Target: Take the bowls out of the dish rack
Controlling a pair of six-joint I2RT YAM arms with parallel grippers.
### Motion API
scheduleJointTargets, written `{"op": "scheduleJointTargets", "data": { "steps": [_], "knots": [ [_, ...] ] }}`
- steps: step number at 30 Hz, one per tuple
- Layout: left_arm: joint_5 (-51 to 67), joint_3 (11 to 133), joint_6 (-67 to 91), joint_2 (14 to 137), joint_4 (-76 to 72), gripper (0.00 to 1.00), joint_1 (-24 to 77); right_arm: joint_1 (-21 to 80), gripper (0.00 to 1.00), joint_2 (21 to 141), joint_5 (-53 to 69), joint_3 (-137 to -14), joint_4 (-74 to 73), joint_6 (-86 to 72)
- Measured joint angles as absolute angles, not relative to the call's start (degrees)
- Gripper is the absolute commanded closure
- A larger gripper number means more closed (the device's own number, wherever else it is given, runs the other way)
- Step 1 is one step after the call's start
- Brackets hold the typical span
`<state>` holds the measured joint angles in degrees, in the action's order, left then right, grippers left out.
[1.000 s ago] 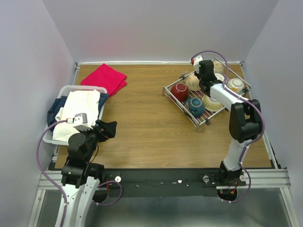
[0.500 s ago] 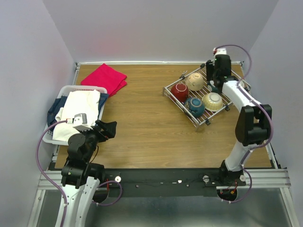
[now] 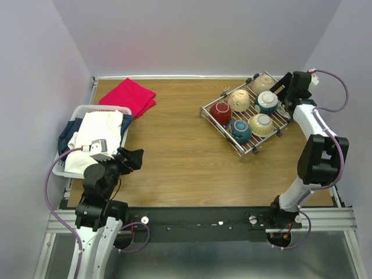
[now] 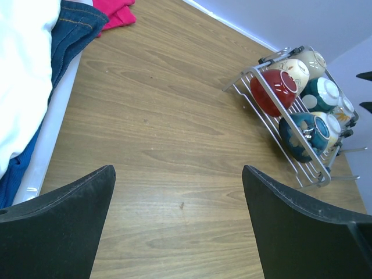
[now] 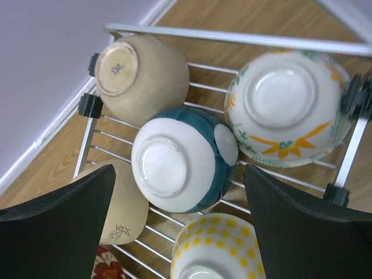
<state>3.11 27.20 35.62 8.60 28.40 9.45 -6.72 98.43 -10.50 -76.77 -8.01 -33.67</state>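
Observation:
The silver wire dish rack [image 3: 221, 132] stands at the back right of the table and holds several upside-down bowls: red [image 3: 221, 112], tan [image 3: 238, 100], teal [image 3: 239, 131], cream [image 3: 261, 124], teal-and-white [image 3: 267, 102] and another tan one [image 3: 263, 84]. My right gripper [image 3: 281, 93] hovers open over the rack's far right end. From the right wrist, the teal-and-white bowl [image 5: 180, 165] lies below the open right gripper [image 5: 177, 170], untouched, between a tan bowl [image 5: 139, 75], a floral bowl [image 5: 288, 107] and a yellow-dotted one [image 5: 226, 250]. My left gripper [image 3: 135, 158] [image 4: 178, 168] is open and empty over bare wood, far from the rack [image 4: 318, 181].
A white plastic basket [image 3: 78, 113] piled with white cloth and jeans [image 4: 75, 29] sits at the left edge. A folded red cloth [image 3: 129, 96] lies at the back left. Walls close in the table on three sides, and the rack sits close to the right wall.
My right gripper has gone from partly open to wide open and swung from the rack's middle to its far right end, uncovering the teal-and-white bowl. The left arm has not moved.

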Motion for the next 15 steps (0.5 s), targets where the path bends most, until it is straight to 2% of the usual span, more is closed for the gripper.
{"op": "scheduleJointTargets", "data": {
  "steps": [7,15],
  "knots": [
    [3.11,27.2,35.62,8.69,28.4,0.01,9.45,-9.17,0.04,100.33,-7.16,-72.4,-7.22,-45.56],
    [3.09,27.2,35.62,8.8,28.42,0.01,9.45,-10.76,0.04,102.98,-3.38,-68.55,-3.25,-52.21]
  ]
}}
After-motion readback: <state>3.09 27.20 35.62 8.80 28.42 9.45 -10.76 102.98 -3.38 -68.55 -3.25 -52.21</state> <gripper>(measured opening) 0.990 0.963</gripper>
